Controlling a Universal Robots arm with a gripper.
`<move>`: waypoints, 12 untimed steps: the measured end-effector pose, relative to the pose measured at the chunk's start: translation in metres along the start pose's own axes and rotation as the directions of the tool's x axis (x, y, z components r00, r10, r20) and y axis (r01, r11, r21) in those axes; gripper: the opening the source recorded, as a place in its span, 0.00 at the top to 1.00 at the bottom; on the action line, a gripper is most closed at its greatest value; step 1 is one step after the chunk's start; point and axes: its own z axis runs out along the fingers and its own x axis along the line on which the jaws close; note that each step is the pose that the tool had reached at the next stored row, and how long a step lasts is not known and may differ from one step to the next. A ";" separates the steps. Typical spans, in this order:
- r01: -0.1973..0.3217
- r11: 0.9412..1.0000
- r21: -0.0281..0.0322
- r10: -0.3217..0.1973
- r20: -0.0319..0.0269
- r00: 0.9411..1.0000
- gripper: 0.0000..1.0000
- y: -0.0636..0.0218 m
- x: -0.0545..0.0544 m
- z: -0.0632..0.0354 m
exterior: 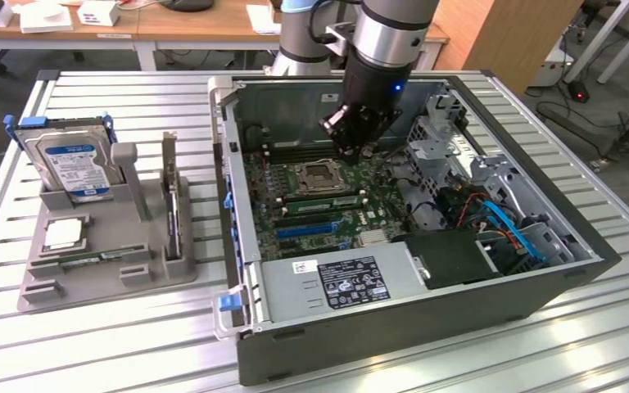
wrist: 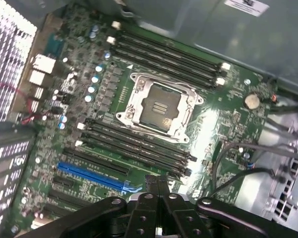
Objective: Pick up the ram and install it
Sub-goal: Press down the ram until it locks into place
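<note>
The ram point(exterior: 79, 259) shows as a thin, dark green stick lying low along the front of the grey holder point(exterior: 30, 270), at the exterior view's left. My gripper point(exterior: 350, 146) hangs far from it, inside the open computer case point(exterior: 576, 270). There it is just above the motherboard point(wrist: 223, 114), close to the CPU socket point(wrist: 159, 106) and the black memory slots point(wrist: 134, 144). In the wrist view the fingertips point(wrist: 157, 184) press together with nothing between them.
The holder also carries a silver hard drive with a blue label point(exterior: 72, 160), an upright dark card point(exterior: 169, 184) and a square chip point(exterior: 63, 233). Inside the case are blue cables point(exterior: 517, 229), a drive cage point(exterior: 457, 143) and the power supply point(exterior: 337, 282).
</note>
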 end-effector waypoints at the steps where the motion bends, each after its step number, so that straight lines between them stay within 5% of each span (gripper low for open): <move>1: -0.016 1.000 0.000 0.016 0.001 1.000 0.91 0.0000 0.000 0.0003; 12: -0.175 0.985 0.002 0.175 0.007 0.985 0.91 0.0004 0.002 0.0027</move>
